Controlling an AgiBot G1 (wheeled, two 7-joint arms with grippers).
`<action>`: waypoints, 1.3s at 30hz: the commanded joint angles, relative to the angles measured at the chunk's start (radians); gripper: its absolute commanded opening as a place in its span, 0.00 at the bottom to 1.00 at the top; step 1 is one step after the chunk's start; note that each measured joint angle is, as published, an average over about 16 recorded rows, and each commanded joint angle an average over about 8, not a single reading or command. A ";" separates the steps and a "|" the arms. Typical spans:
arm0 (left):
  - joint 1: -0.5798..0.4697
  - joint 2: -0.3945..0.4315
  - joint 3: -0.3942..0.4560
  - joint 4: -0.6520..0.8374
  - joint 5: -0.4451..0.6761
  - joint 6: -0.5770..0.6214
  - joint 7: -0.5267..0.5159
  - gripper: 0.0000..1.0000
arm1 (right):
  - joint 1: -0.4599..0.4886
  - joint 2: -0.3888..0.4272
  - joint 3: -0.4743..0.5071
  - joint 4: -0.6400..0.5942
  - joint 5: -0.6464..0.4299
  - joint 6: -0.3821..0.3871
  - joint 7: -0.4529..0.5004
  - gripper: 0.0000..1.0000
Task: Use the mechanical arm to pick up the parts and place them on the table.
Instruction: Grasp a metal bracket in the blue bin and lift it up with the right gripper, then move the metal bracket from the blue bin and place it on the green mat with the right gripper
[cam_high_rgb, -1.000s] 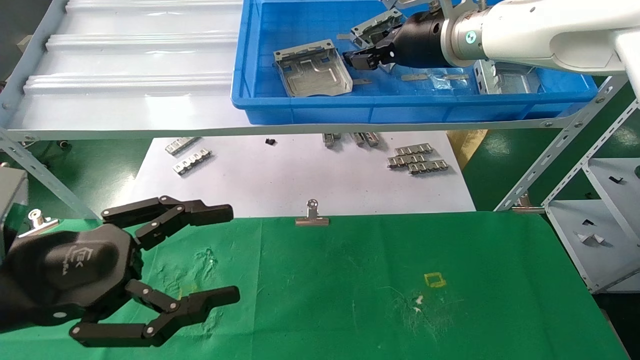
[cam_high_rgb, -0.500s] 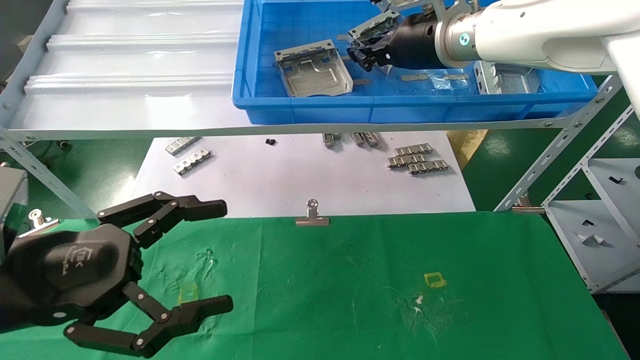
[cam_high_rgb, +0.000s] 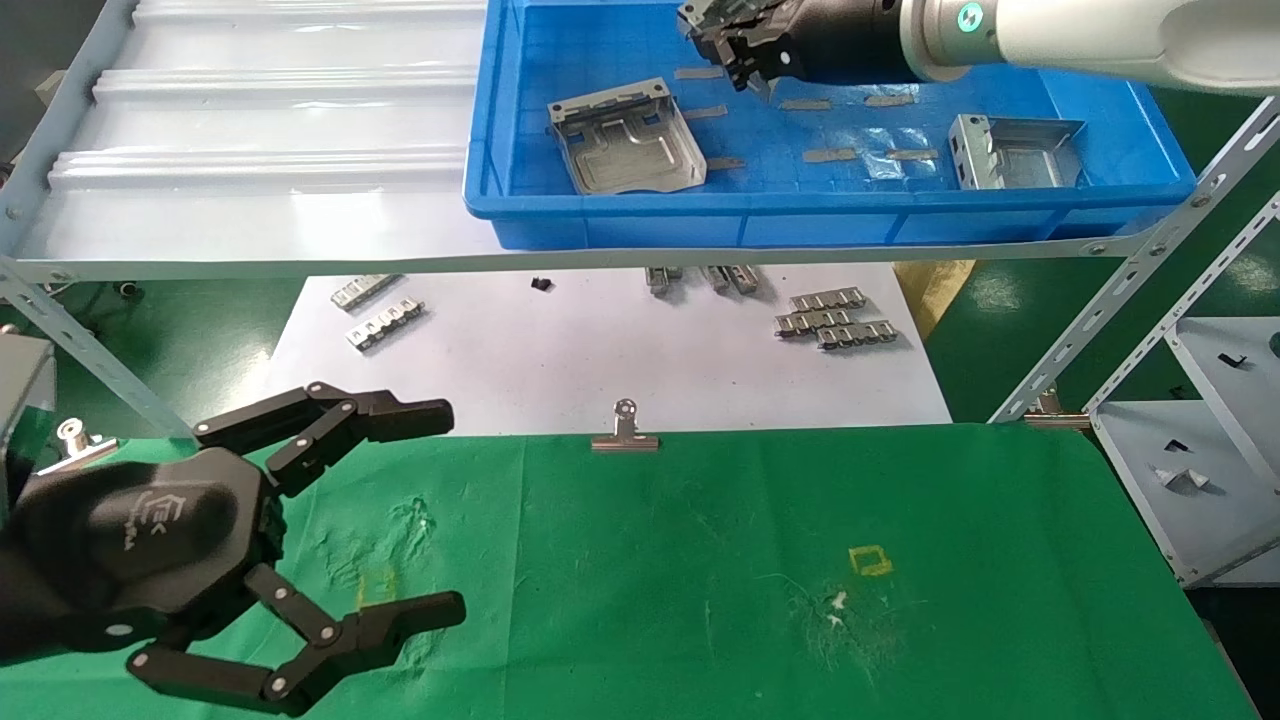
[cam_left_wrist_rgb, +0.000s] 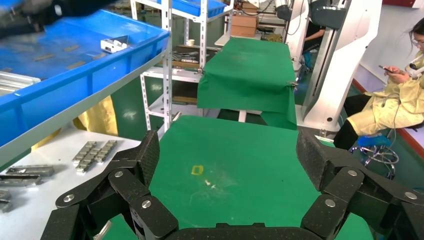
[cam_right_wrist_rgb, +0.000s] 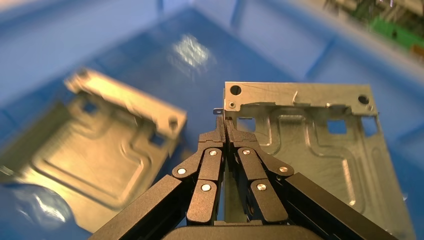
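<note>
My right gripper (cam_high_rgb: 738, 48) is shut on the rim of a silver stamped part (cam_high_rgb: 712, 14) and holds it above the blue tray (cam_high_rgb: 800, 215). In the right wrist view the fingers (cam_right_wrist_rgb: 224, 125) pinch the edge of this part (cam_right_wrist_rgb: 310, 135), with a second part (cam_right_wrist_rgb: 100, 150) lying below it. That second part (cam_high_rgb: 625, 140) lies flat in the tray's left half. A third part (cam_high_rgb: 1015, 150) lies flat at the tray's right. My left gripper (cam_high_rgb: 448, 510) is open and empty over the green table (cam_high_rgb: 700, 560), and it also shows in the left wrist view (cam_left_wrist_rgb: 230, 155).
The tray sits on a grey metal shelf (cam_high_rgb: 250, 265) above a white sheet (cam_high_rgb: 600, 350) with small ridged strips (cam_high_rgb: 835, 320). A binder clip (cam_high_rgb: 624, 432) holds the cloth's far edge. A yellow square outline (cam_high_rgb: 869, 560) marks the cloth. A white rack (cam_high_rgb: 1200, 440) stands at right.
My right gripper has risen with the part clamped in it, uncovering more of the part at the tray's right. My left gripper opened wider, then stayed still.
</note>
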 joint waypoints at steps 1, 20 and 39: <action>0.000 0.000 0.000 0.000 0.000 0.000 0.000 1.00 | 0.015 0.014 0.010 0.010 0.019 -0.026 -0.028 0.00; 0.000 0.000 0.000 0.000 0.000 0.000 0.000 1.00 | 0.082 0.366 0.040 0.465 0.172 -0.634 -0.122 0.00; 0.000 0.000 0.000 0.000 0.000 0.000 0.000 1.00 | -0.077 0.673 -0.234 0.930 0.353 -0.707 -0.115 0.00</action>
